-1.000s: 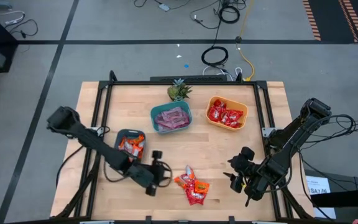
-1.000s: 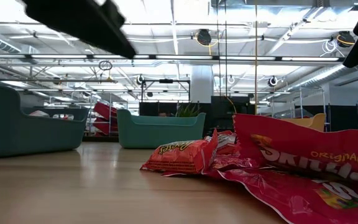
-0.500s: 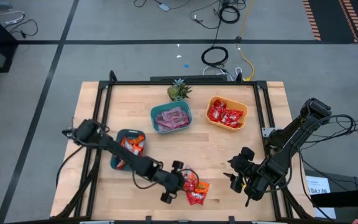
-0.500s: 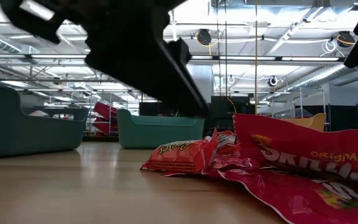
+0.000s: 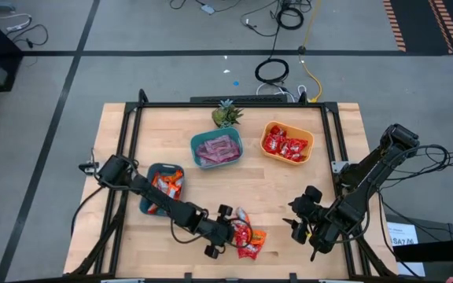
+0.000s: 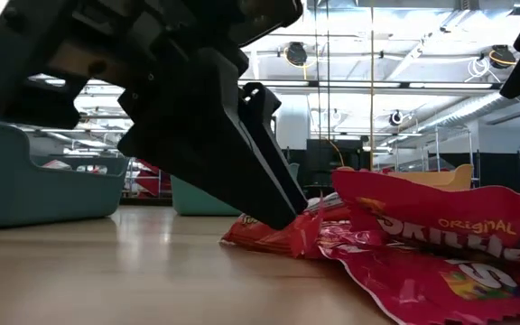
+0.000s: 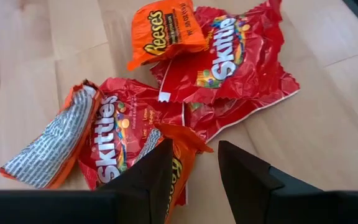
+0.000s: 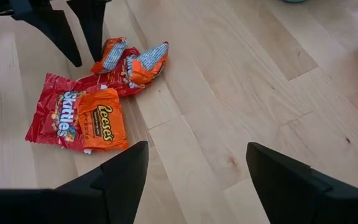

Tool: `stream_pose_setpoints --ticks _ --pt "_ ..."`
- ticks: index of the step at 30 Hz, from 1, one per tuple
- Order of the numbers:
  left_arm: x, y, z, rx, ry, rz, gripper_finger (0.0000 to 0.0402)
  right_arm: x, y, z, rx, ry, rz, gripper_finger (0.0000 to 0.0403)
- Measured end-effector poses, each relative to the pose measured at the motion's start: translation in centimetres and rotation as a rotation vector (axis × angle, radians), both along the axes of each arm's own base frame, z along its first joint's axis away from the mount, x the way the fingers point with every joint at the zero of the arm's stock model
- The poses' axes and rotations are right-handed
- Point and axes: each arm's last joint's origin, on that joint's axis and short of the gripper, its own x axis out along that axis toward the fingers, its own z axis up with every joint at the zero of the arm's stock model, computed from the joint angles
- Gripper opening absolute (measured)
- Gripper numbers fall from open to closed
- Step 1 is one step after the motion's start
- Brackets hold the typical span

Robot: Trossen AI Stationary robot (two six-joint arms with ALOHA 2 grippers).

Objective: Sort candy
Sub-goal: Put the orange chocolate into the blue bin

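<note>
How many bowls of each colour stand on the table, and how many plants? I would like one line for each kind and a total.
teal bowls: 2, one near the left arm and one at the middle
orange bowl: 1
green plant: 1
Total: 4

Bright, even overhead light — soft shadows only

We see ceiling strip lights (image 6: 350, 95) glaring white in the low view, where the left pincer (image 6: 242, 153) looms close as a dark, soft-edged silhouette. The bench (image 5: 281, 196) is evenly lit from above; the candy (image 7: 229, 56) wrappers show small glints — their print reads sharp in the left wrist view.
</note>
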Motion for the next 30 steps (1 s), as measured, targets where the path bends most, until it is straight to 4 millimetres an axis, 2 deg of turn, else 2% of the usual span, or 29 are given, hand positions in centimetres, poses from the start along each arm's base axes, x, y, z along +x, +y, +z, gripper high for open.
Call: stream_pose_setpoints --ticks 5,10,12,19,24,28,30 --pt "0.0 0.1 -0.1 0.021 -0.001 0.018 0.0115 0.0 0.0 0.0 0.001 0.000 0.000 0.0263" --pt "0.0 0.4 -0.2 0.047 -0.009 0.048 0.0027 0.1 0.1 0.0 0.011 -0.009 -0.001 0.0263" --pt "0.1 0.5 -0.2 0.031 -0.003 0.070 0.0010 0.1 0.1 0.1 0.012 -0.010 0.000 0.0263" --pt "0.1 0.6 0.3 0.012 -0.015 0.096 0.0004 0.1 0.1 0.1 0.016 -0.014 -0.001 0.0263" --pt "0.1 0.8 2.0 0.043 -0.044 0.130 0.0003 0.1 0.1 0.1 0.016 -0.014 -0.001 0.0263" --pt "0.0 1.0 4.3 0.042 -0.102 0.157 0.0002 0.1 0.1 0.1 0.016 -0.014 0.000 0.0263" --pt "-0.4 1.2 4.6 0.061 -0.084 0.161 0.0002 0.1 0.1 0.1 0.016 -0.014 0.000 0.0263"
